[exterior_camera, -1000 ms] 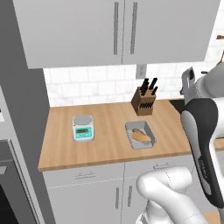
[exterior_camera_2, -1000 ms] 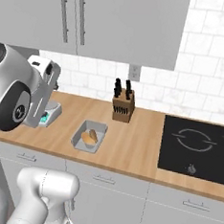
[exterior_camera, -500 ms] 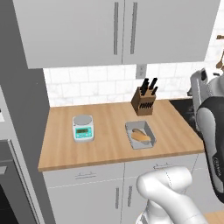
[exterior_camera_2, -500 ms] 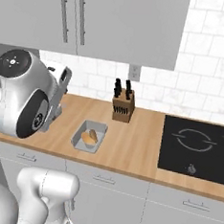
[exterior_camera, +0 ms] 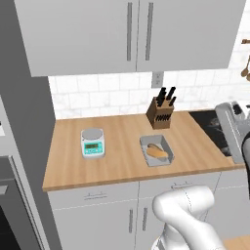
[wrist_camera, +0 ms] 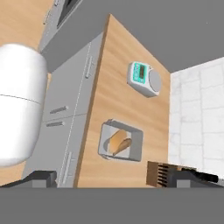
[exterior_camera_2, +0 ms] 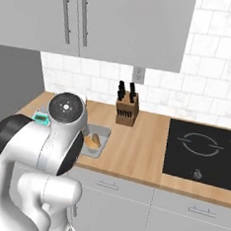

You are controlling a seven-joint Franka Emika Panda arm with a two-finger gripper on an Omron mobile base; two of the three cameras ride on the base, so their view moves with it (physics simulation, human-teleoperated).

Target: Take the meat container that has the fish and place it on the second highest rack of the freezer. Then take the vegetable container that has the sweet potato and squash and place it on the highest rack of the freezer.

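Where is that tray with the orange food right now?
The tray sits on the wooden counter, between the kitchen scale on its left and the knife block behind it.

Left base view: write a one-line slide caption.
Vegetable container with orange-tan food sits on wooden counter between kitchen scale and knife block.

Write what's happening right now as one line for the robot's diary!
fingers: open, empty, above counter | vegetable container: on counter, orange-tan food inside | scale: beside it | knife block: by wall
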